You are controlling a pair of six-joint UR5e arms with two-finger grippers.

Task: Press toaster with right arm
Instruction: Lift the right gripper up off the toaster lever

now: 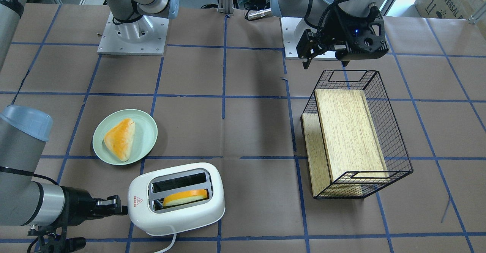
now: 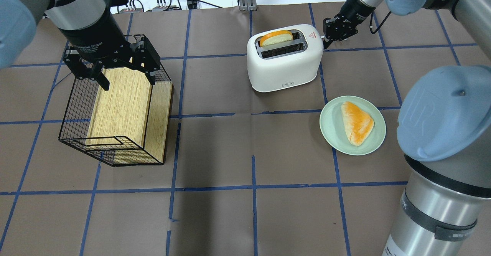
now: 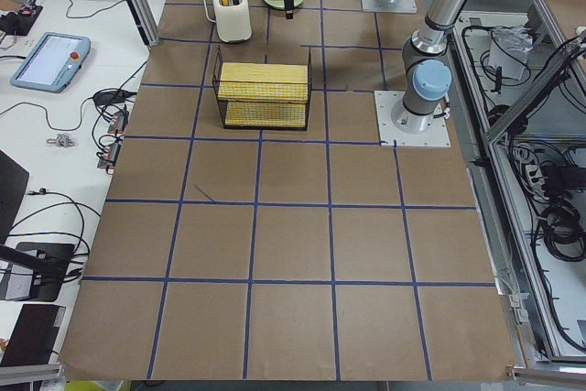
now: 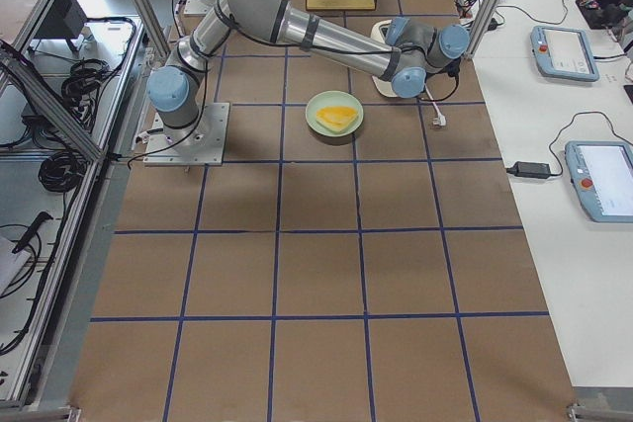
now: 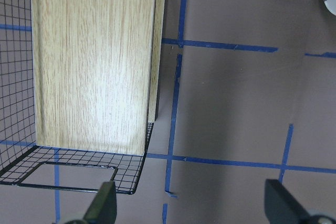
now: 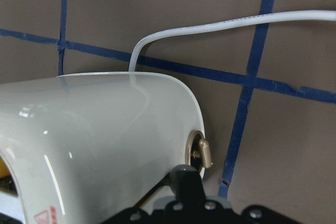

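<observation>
Now the right claw point(image 1: 122, 208), closed and empty, meets the lever end of the toaster point(image 1: 182, 216), slightly right of the counter's middle; pressing seems finished. Next, let go of the lever and back away.

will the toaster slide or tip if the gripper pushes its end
Likely slides rather than tips: the toaster sits low and wide on smooth paper. Its glossy rounded shell may let the right gripper skid off. The slack cord probably won't hold it back.
</observation>
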